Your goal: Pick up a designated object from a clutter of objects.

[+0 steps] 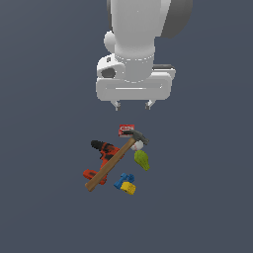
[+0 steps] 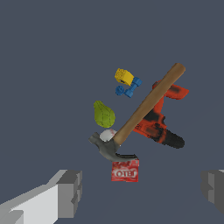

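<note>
My gripper (image 1: 133, 105) hangs open and empty, well above the clutter of objects and apart from it. In the wrist view its fingers (image 2: 70, 193) frame the gripper (image 2: 142, 190) gap near the red box (image 2: 125, 170). Small bright-blue pieces (image 1: 123, 180) (image 2: 129, 87) lie against the yellow block (image 1: 129, 188) (image 2: 124, 77) at the heap's side farthest from the gripper. They touch each other, and I cannot tell which of them is the designated object.
A wooden-handled hammer (image 1: 111, 165) (image 2: 146, 105) lies across a red-and-black drill (image 1: 104, 152) (image 2: 159, 127). Its head is beside a white ball (image 1: 138, 145) (image 2: 107, 134) and the red box (image 1: 126, 129). A green lump (image 1: 142, 159) (image 2: 104, 114) sits between ball and blue pieces.
</note>
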`<state>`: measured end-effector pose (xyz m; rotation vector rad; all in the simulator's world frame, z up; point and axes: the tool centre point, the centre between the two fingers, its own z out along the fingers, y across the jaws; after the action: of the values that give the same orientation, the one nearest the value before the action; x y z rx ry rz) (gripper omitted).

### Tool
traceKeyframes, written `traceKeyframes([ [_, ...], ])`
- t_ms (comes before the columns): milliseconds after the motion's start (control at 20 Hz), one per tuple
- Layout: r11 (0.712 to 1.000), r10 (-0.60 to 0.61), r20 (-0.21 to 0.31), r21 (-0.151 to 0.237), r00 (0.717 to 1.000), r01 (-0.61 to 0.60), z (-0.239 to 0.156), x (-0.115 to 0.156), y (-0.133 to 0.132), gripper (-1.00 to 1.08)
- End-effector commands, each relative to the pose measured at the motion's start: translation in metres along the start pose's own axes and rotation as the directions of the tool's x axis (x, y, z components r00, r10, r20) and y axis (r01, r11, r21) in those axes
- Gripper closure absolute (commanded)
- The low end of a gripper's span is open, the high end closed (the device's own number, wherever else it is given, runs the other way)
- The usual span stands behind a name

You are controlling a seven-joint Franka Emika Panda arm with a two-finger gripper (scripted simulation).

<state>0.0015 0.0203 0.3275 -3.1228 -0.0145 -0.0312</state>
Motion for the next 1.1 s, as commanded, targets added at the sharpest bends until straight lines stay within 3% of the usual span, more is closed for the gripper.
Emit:
traceKeyframes([
  [0,1.0,0.0,0.0,0.0,1.0,0.0,0.0,0.0,0.0,-0.92],
  [450,1.0,-0.007,0.009,-0.03,1.0,0.007,-0.002,0.003,0.013,-0.92],
  [1050,0.999,-0.015,0.01,-0.029,1.0,0.016,0.013,0.017,0.012,-0.92],
])
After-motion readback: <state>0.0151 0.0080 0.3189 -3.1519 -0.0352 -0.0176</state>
